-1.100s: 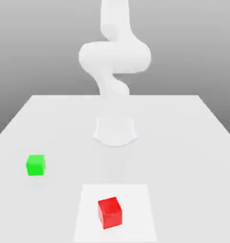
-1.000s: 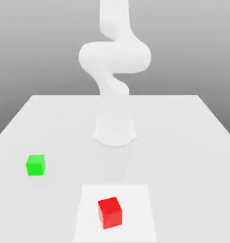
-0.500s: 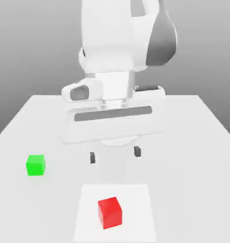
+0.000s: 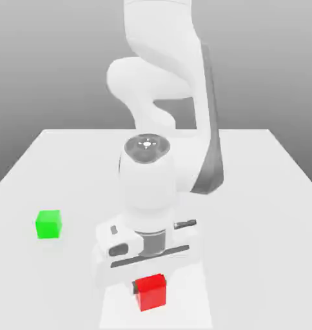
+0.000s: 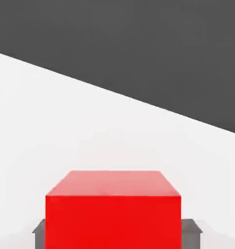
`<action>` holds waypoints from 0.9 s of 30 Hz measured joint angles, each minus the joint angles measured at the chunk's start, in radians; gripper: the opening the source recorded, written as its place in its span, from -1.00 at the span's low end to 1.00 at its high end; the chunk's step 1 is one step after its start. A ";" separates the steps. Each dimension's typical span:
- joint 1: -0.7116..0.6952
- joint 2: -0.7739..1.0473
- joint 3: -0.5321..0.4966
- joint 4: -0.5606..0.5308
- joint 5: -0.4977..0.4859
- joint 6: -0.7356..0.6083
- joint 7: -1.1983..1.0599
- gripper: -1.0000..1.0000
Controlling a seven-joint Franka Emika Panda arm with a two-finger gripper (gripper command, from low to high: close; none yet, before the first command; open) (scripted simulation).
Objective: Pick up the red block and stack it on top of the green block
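The red block (image 4: 151,293) sits on a lighter white square patch (image 4: 198,303) near the front of the table. My gripper (image 4: 150,283) has come straight down over it, and the hand covers the block's top edge. In the hand view the red block (image 5: 113,209) lies between two dark fingers (image 5: 40,231), one against each side, so the gripper (image 5: 114,233) is shut on it. The green block (image 4: 48,224) stands alone towards the exterior view's left, well apart from the hand.
The white table (image 4: 262,193) stretches wide around both blocks. My arm (image 4: 158,116) rises from the middle of the table behind the hand. Beyond the table's far edge lies a dark grey background (image 5: 163,48).
The hand has dropped from above the table's middle down onto the red block, and its fingers have closed from wide open against the block's sides. Neither block has moved.
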 joint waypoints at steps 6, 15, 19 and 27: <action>0.013 -0.113 -0.022 -0.018 -0.041 -0.094 0.030 -1.00; -0.278 -0.362 -0.179 -0.141 -0.218 -0.205 0.183 -1.00; -0.395 -0.451 -0.250 -0.209 -0.277 -0.222 0.241 -1.00; -0.549 -0.509 -0.369 -0.301 -0.286 -0.193 0.272 -1.00</action>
